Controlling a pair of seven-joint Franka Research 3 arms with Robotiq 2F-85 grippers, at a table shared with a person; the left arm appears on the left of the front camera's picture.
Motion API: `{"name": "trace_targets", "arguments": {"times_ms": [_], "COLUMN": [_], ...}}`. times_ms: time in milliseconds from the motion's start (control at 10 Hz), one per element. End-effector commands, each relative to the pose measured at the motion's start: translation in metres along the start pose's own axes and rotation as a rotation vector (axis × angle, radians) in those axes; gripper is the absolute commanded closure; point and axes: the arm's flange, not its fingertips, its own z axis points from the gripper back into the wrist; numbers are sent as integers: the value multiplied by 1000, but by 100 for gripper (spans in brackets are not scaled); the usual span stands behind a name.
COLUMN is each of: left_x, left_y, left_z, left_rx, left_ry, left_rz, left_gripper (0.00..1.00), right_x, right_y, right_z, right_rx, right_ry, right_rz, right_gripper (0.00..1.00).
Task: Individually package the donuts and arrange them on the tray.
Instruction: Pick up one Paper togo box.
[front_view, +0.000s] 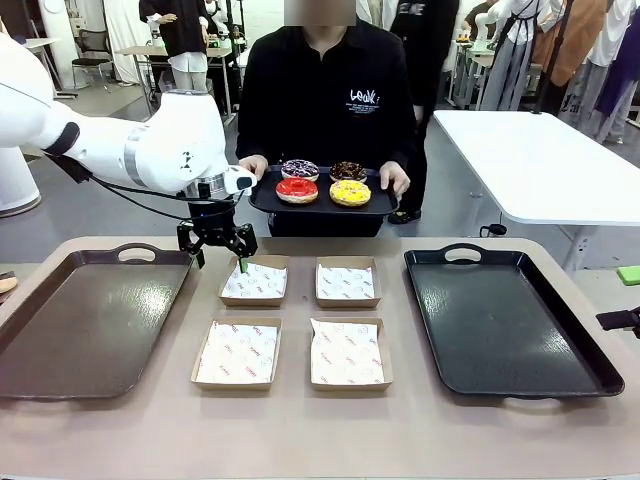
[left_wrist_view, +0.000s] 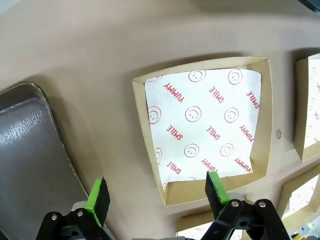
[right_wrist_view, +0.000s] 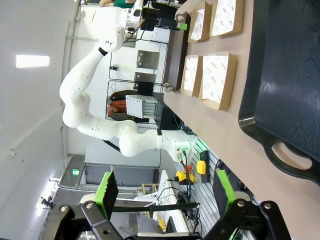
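Black serving tray (front_view: 322, 207), held in a person's hands (front_view: 395, 178) at the table's (front_view: 300, 430) 12 o'clock, carried the red-glazed donut (front_view: 297, 189), yellow-glazed donut (front_view: 350, 192), purple-white sprinkled donut (front_view: 300, 169) and chocolate donut (front_view: 348, 170). Left gripper (front_view: 221, 256) (left_wrist_view: 157, 192) hung spread and empty just above the 11 o'clock paper-lined box (front_view: 254, 281) (left_wrist_view: 205, 125) of 4. Right gripper (right_wrist_view: 166, 185), near the 3 o'clock edge, stood spread, empty

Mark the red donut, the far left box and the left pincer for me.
red donut (front_view: 297, 189), front view, on its glazed top.
far left box (front_view: 250, 300), front view, on its near wall.
left pincer (front_view: 220, 261), front view, midway between its fingertips.
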Motion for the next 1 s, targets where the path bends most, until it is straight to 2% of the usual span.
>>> {"name": "trace_targets", "arguments": {"times_ms": [0,400,900], "left_x": [0,6,25], "left_y": [2,2,19], "left_z": [0,-3,-25], "left_rx": [3,-7,14], "left_ry": [8,-10,-86], "left_rz": [2,-29,49], "left_gripper": [0,0,0], "right_x": [-1,-1,-1], "right_y": [-1,-1,-1], "right_z": [2,2,2], "right_rx": [14,14,14], "right_ry": [-2,-2,-2], "right_rz": [9,9,9], "right_gripper": [0,0,0]}}
